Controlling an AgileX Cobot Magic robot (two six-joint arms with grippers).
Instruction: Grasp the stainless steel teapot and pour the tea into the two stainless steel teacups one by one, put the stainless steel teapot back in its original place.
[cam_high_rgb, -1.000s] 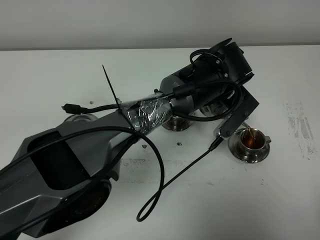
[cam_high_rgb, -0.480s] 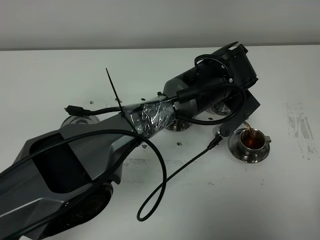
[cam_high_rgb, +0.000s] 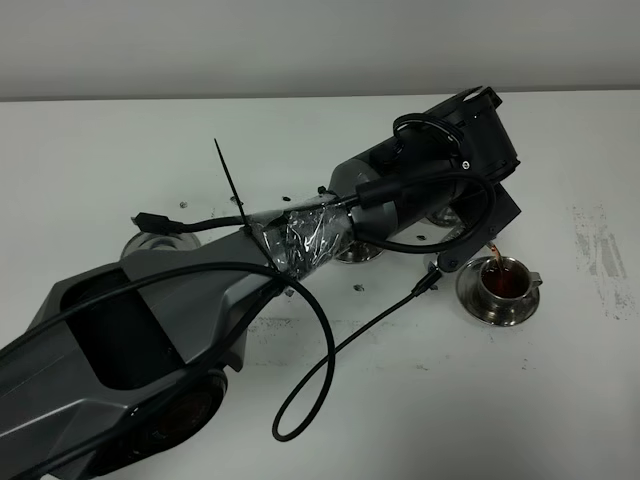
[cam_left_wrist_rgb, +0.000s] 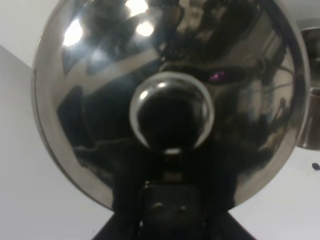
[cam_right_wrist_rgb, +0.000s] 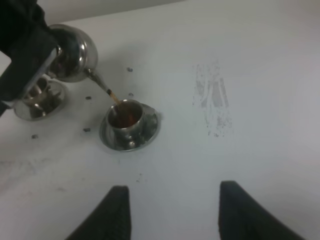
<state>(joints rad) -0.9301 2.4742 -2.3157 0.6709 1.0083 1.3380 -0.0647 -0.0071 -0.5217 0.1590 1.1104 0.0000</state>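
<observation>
**Ana:** Where was the teapot?

**Ben:** The teapot (cam_right_wrist_rgb: 75, 52) was up off the counter (cam_right_wrist_rgb: 260, 70), tipped spout-down just beside the right-hand cup (cam_right_wrist_rgb: 125, 120). In the high view it was almost wholly hidden under the left tool (cam_high_rgb: 470, 225).

**Ana:** And that tool's grip?

**Ben:** It was clamped on the teapot, which hung tilted from it. The exact hold on the handle was hidden. The left wrist camera saw little but the domed lid and its knob (cam_left_wrist_rgb: 172, 110).

**Ana:** Any tea?

**Ben:** A thin amber stream of tea (cam_right_wrist_rgb: 111, 95) ran from the spout (cam_right_wrist_rgb: 97, 80) into that cup, and brown liquid showed inside. The cup stood on its saucer (cam_right_wrist_rgb: 150, 134).

**Ana:** The other one?

**Ben:** The second cup (cam_right_wrist_rgb: 37, 92) sat on a saucer of its own, near the pot on the side away from the spout, and a finger of the left tool partly covered it. I could not tell whether it held tea.

**Ana:** The right tool?

**Ben:** The right tool (cam_right_wrist_rgb: 175, 187) had its two fingers spread apart and held nothing. It was over bare counter, near the right-hand cup but not touching it.

**Ana:** Anything else of steel?

**Ben:** A lone saucer (cam_high_rgb: 150, 243) showed partly from under the left arm (cam_high_rgb: 140, 330), well apart from both cups on the left of the counter.
</observation>
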